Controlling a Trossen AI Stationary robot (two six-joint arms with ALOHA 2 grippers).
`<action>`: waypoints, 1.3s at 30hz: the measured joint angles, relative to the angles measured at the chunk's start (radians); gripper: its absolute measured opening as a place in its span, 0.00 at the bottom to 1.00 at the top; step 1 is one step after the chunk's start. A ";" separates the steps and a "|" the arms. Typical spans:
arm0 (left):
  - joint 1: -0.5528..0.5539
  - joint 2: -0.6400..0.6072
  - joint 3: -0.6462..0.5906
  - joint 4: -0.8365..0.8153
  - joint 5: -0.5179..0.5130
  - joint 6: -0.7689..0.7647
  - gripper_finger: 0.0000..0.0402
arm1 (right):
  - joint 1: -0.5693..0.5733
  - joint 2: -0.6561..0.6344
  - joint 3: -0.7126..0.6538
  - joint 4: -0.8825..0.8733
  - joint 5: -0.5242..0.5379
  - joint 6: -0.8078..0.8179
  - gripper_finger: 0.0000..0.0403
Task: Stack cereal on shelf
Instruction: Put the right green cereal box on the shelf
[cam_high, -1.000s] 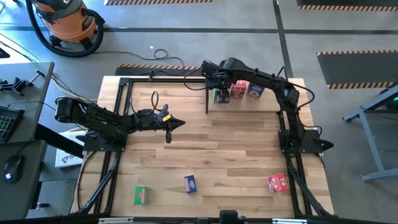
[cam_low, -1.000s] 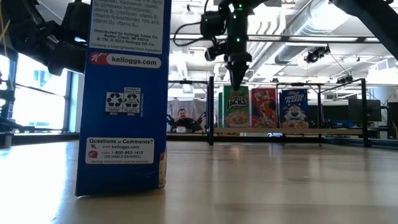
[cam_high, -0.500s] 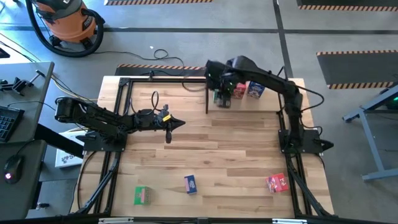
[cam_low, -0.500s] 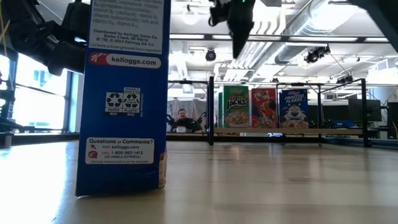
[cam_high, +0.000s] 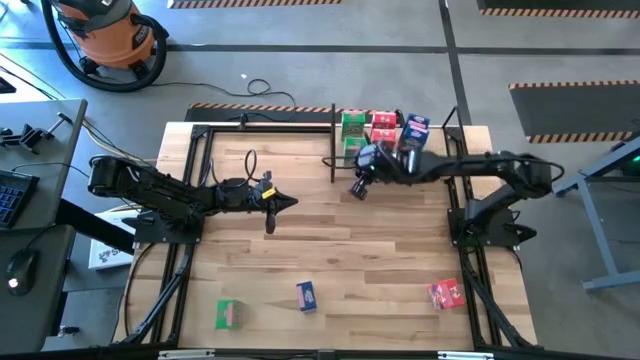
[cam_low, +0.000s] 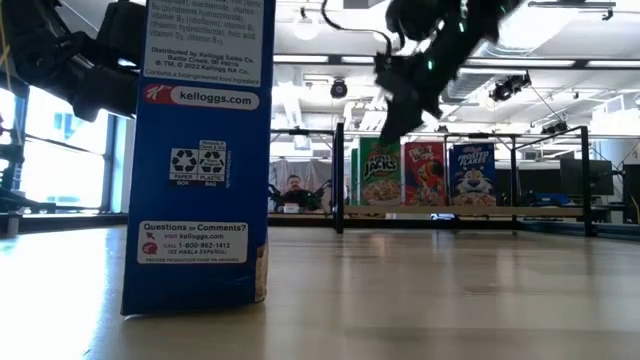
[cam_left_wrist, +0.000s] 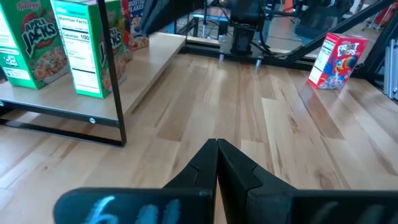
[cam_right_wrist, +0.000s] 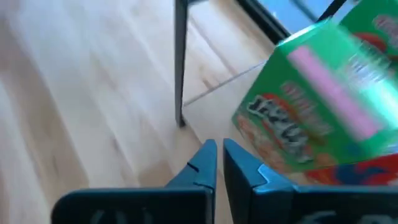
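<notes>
Cereal boxes of printed cardboard, green (cam_high: 352, 124), red (cam_high: 383, 124) and blue (cam_high: 416, 126), stand upright in a row on the thin black rod shelf (cam_high: 333, 140) at the table's (cam_high: 380, 250) far edge. My right gripper (cam_high: 358, 188) hangs just in front of them, fingers nearly together, empty. My left gripper (cam_high: 290, 200) waits mid-table, pinched closed. Three more boxes, green (cam_high: 227, 314), blue (cam_high: 306, 296) and red (cam_high: 446, 293), sit along the near edge.
</notes>
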 joint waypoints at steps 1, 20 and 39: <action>0.000 0.000 0.000 0.002 0.000 0.000 0.00 | 0.007 0.001 -0.048 0.080 0.018 0.018 0.01; 0.010 0.000 0.000 0.003 -0.005 0.003 0.00 | -0.144 0.169 -0.167 0.402 0.013 -0.085 0.00; 0.010 0.000 0.000 -0.001 -0.005 0.008 0.00 | -0.009 0.061 -0.167 0.256 0.123 0.114 0.00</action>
